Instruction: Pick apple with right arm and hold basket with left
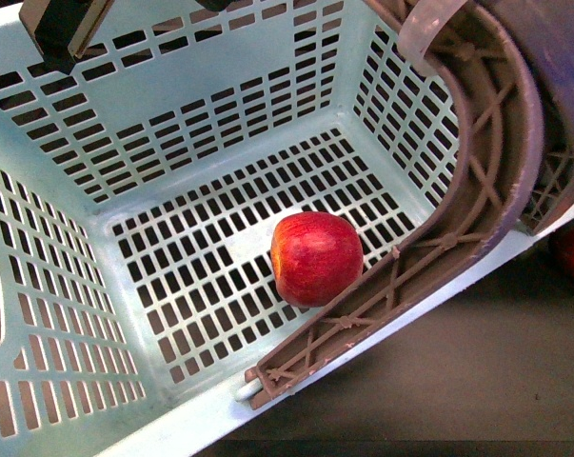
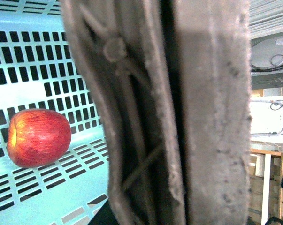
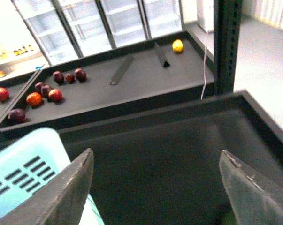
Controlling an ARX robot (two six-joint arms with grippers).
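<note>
The apple [image 1: 316,258] lies on the basket [image 1: 68,286] floor, near the brown handle [image 1: 477,190]. The right fingers [image 3: 61,197] are spread wide and empty over the dark surface [image 3: 169,150]. Whether the left fingers are clenched, I cannot tell.

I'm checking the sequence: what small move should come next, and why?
Probably draw the right tool back clear of the basket: it is open and empty over the dark shelf, while the apple already lies on the basket floor beside the brown handle.
</note>
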